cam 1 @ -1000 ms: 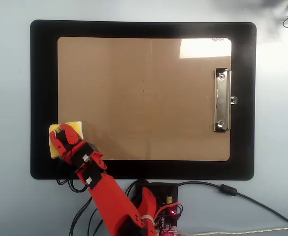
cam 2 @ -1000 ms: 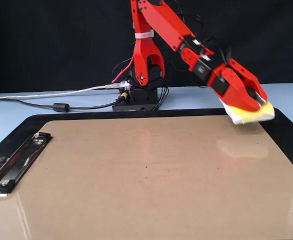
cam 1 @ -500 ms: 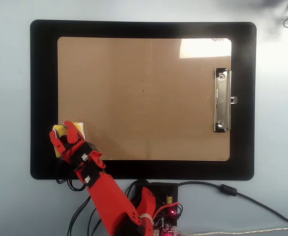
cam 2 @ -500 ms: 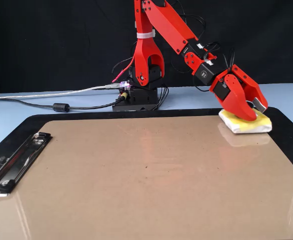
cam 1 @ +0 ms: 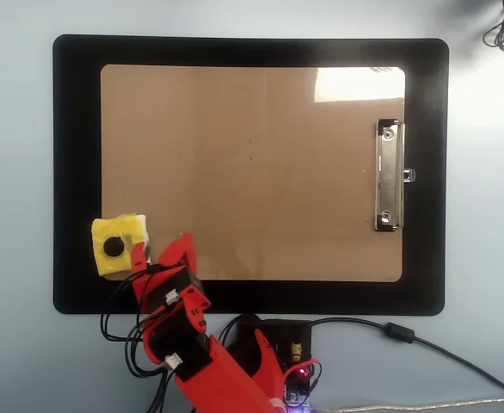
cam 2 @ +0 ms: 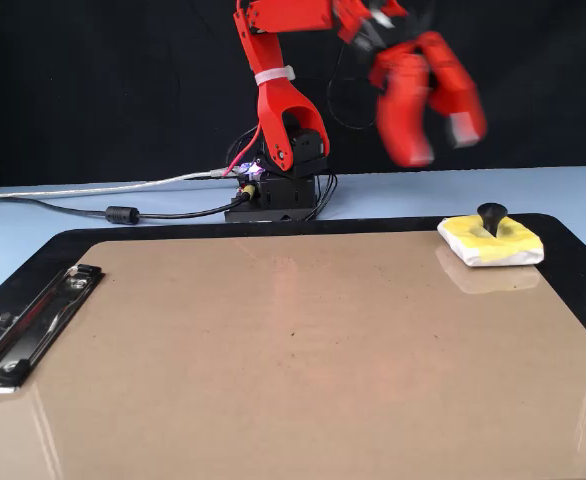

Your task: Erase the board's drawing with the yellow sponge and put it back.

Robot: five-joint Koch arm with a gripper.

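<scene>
The brown board lies on a black mat, with its silver clip at the right in the overhead view. The board also shows in the fixed view. The yellow sponge with its black knob lies flat at the board's lower left corner, partly over the mat; it is at the far right in the fixed view. My red gripper hangs open and empty in the air above and left of the sponge. In the overhead view the gripper is just right of the sponge. No inverted-Y drawing shows; only a tiny dark speck.
The black mat surrounds the board on a pale blue table. The arm's base and its cables sit behind the mat's edge. A coiled cord lies at the overhead view's top right corner.
</scene>
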